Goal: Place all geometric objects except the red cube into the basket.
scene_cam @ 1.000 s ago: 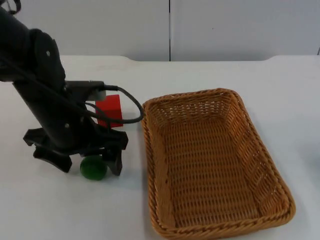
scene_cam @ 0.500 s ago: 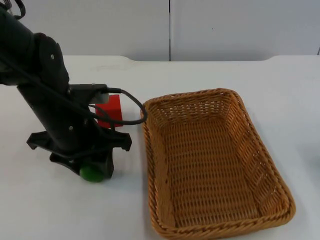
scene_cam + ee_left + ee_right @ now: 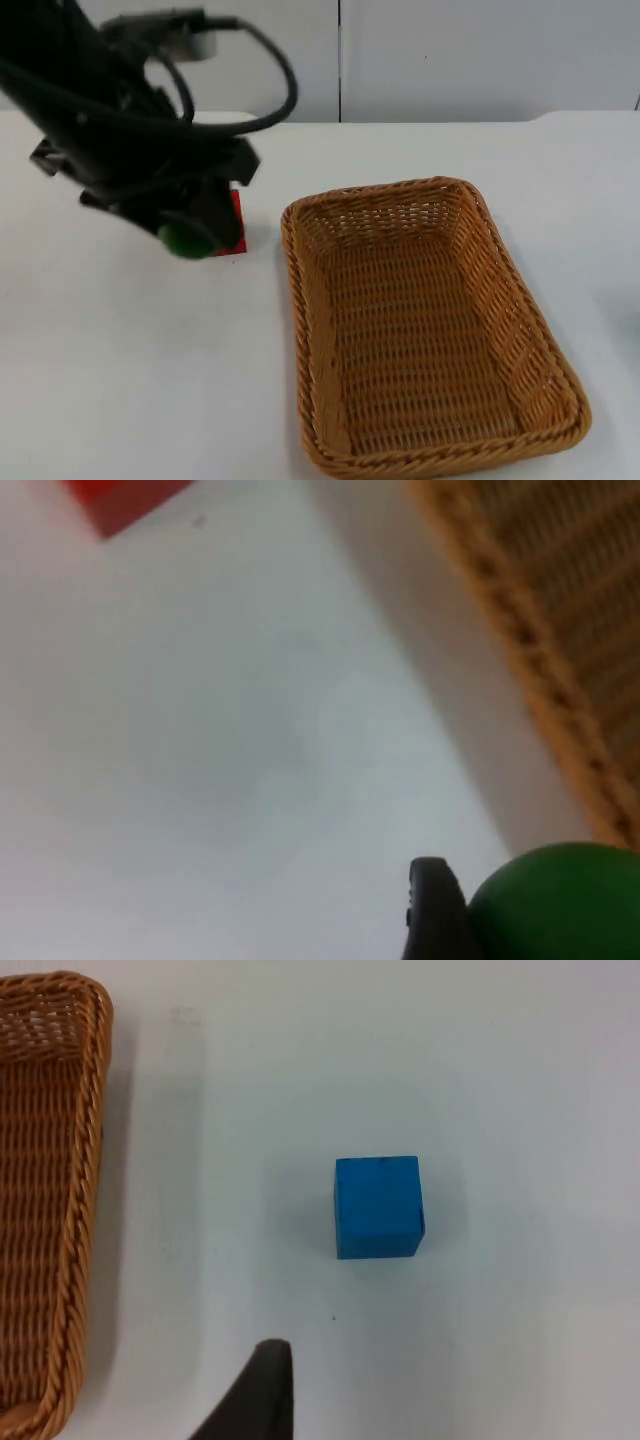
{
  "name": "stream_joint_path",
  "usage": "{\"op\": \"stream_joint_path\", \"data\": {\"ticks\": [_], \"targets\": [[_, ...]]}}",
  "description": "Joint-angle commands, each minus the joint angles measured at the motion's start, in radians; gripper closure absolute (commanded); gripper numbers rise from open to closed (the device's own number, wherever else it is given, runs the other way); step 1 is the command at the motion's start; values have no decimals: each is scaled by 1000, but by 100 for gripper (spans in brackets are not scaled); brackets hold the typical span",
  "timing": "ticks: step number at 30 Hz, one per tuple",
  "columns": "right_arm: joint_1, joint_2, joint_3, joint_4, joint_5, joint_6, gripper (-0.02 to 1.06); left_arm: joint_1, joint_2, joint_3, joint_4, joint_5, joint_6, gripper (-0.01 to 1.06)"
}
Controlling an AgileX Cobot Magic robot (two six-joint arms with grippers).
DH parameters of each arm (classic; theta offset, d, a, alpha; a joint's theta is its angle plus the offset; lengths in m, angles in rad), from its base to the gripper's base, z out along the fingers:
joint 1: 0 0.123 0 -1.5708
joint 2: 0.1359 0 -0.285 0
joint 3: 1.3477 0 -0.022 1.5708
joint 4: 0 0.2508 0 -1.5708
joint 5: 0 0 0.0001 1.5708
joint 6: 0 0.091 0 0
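**Carry the green ball over the rim before letting go**

Nearest the camera lies the basket [image 3: 430,330], empty. Just beyond its left rim the left gripper [image 3: 190,238] hangs above the desk [image 3: 130,380], jaws pinching the green ball [image 3: 183,241]; the red cube [image 3: 236,222] sits behind it. Advice: move right, clear the wicker wall, release low. The right gripper [image 3: 262,1400] waits near the blue cube [image 3: 378,1206]; its jaws are open
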State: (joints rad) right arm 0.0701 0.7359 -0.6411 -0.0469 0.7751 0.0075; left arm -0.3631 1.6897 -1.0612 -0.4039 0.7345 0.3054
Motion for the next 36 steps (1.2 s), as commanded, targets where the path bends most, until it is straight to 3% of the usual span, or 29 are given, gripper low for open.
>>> {"op": "stream_joint_path", "data": {"ticks": [1, 13, 17, 22, 31, 33, 36], "targets": [[-8, -1, -2, -3, -4, 3, -1, -33, -12, -8, -26, -16, 13, 105], [-8, -1, -2, 0, -4, 6, -1, -309, 183, -171, 78, -72, -60, 105], [-8, -1, -2, 0, -8, 7, -1, -400, 260, -201, 226, -146, -185, 105], [-8, -1, -2, 0, -16, 7, -1, -454, 312, -203, 359, -194, -285, 105], [-8, -1, -2, 0, -16, 7, -1, -475, 350, -203, 368, -246, -292, 105], [-8, -1, -2, 0, -16, 7, -1, -475, 352, -203, 368, -246, -292, 103], [-8, -1, -2, 0, -16, 7, -1, -475, 358, -203, 364, -256, -292, 89]]}}
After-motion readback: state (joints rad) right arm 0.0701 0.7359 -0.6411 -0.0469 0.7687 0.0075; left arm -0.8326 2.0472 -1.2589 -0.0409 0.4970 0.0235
